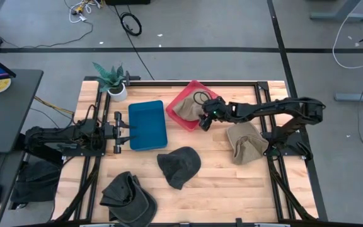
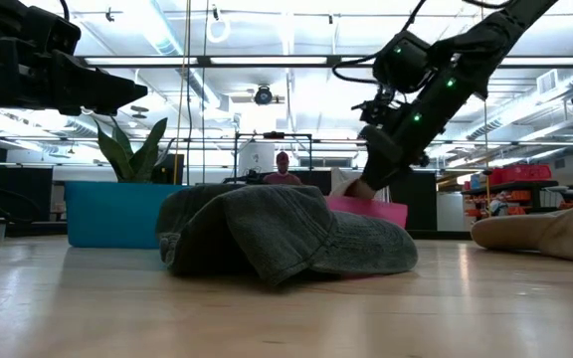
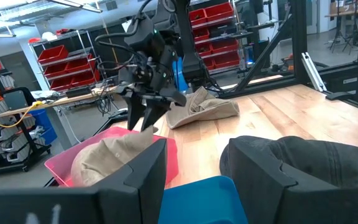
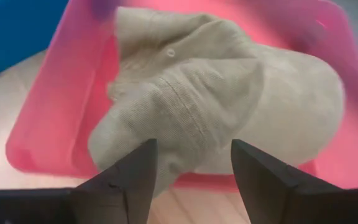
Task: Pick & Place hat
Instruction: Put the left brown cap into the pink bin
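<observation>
A beige hat (image 4: 216,93) lies in the pink bin (image 1: 180,94), and a part of it droops over the bin's rim nearest my right gripper. My right gripper (image 4: 191,168) is open and hovers just above that edge of the bin (image 1: 205,120), with the hat below the fingers. The left wrist view shows the same gripper (image 3: 143,118) over the beige hat (image 3: 107,158). A second beige hat (image 1: 246,142) lies on the table to the right. A dark grey hat (image 1: 179,165) sits mid-table. My left gripper (image 1: 121,130) is open, beside the blue bin (image 1: 148,124).
Another dark hat (image 1: 128,195) lies near the table's near-left edge. A potted plant (image 1: 114,81) stands at the far-left corner. In the low view the dark grey hat (image 2: 277,234) stands in front of the pink bin (image 2: 378,212). Bare wood shows between the hats.
</observation>
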Motion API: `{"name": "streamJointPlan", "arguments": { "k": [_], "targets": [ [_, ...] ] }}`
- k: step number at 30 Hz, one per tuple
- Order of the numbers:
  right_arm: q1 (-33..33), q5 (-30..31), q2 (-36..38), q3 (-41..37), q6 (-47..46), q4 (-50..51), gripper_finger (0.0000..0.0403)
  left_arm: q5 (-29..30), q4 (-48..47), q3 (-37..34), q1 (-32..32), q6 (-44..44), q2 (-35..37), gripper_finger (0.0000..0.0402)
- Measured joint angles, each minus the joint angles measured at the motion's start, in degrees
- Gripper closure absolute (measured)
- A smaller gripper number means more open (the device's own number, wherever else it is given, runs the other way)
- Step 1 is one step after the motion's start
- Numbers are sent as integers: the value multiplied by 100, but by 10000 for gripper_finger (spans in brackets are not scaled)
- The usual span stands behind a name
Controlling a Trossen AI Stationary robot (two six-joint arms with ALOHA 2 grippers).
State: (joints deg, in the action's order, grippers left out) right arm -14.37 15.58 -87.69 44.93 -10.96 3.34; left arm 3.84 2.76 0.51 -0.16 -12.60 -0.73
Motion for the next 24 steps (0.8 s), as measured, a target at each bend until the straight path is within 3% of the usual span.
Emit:
{"name": "streamJointPlan", "arguments": {
  "k": [5, 14, 24],
  "targets": [
    [0, -72, -346, -5, 118, -756, 195, 0, 0, 0, -1, 0, 2, 225],
    [-167, -69, -425, -1, 48, 72, 195, 0, 0, -1, 0, 1, 2, 225],
    [-190, -64, -392, -9, 197, -267, 195, 0, 0, 0, -1, 1, 1, 225]
  ]
}}
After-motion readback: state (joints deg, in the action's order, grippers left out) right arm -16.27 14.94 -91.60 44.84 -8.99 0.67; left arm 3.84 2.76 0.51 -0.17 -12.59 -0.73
